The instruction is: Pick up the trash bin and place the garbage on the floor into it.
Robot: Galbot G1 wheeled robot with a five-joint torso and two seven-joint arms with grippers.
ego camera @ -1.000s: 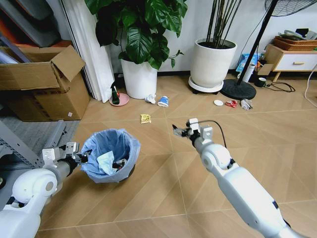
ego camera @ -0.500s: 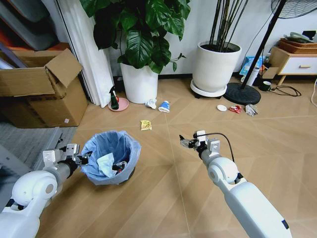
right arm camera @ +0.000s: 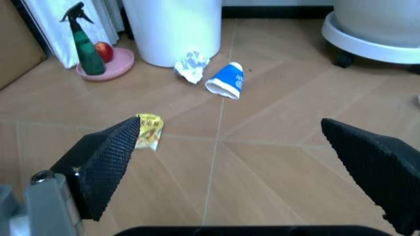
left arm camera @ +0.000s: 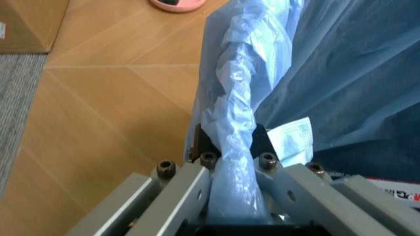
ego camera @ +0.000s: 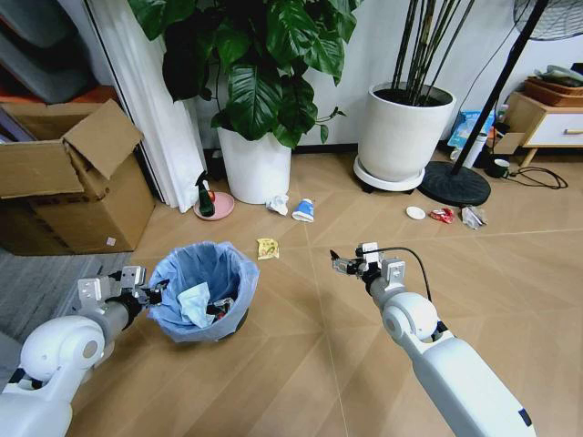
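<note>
Left tool [left arm camera: 233,162] pinches round trash bin's [ego camera: 202,293] crinkled liner.

The head view looks forward and down over the floor [ego camera: 301,364] from high up, both arms reaching into it. The left wrist view sits tight against the trash bin [left arm camera: 341,73] rim. The right wrist view looks low across the floor, sharing the yellow packet [right arm camera: 149,130] and blue-white cup [right arm camera: 226,81] with the head view.
</note>
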